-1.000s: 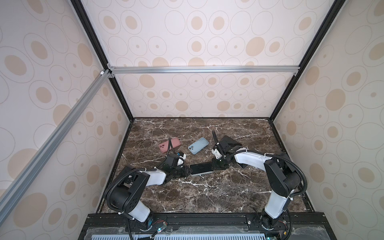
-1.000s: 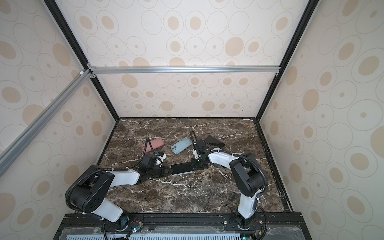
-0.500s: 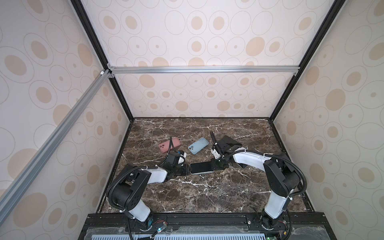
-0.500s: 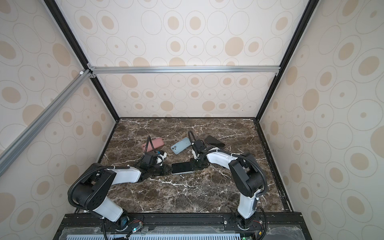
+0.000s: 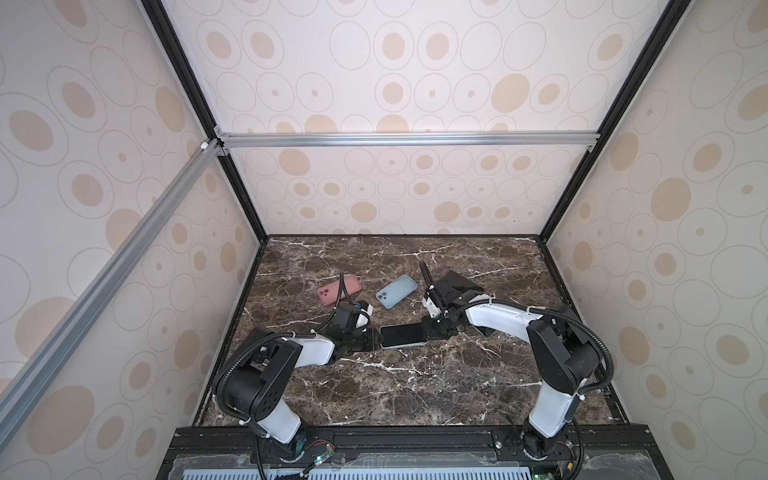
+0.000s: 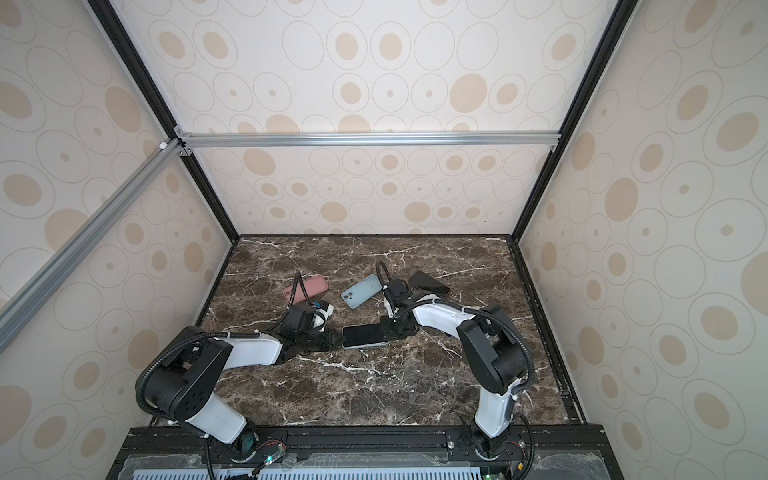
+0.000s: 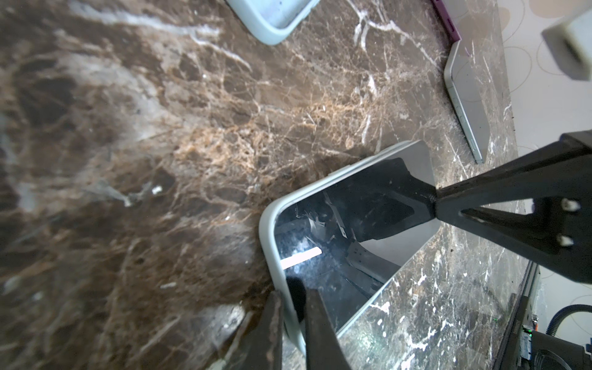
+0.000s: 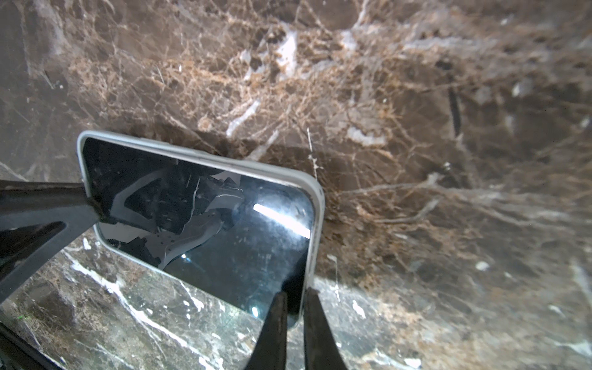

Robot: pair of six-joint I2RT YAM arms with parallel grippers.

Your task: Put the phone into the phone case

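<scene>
A phone (image 5: pixel 402 336) (image 6: pixel 365 336) with a dark glossy screen and a pale rim sits low over the middle of the marble table, held at both short ends. My left gripper (image 5: pixel 376 336) (image 7: pixel 293 298) is shut on its left end. My right gripper (image 5: pixel 428 328) (image 8: pixel 294 294) is shut on its right end. Each wrist view shows the phone (image 7: pixel 336 224) (image 8: pixel 208 217) running to the opposite gripper's black fingers. A light blue phone case (image 5: pixel 397 291) (image 6: pixel 360 291) lies behind the phone, apart from it. A pink phone case (image 5: pixel 338 289) lies further left.
A second dark phone (image 5: pixel 459 282) (image 6: pixel 428 282) lies at the back right, just behind my right arm. Patterned walls close the table (image 5: pixel 415 386) on three sides. A black rail runs along its front edge.
Both grippers have closed a little tighter on the phone's ends. The phone has stayed almost where it was.
</scene>
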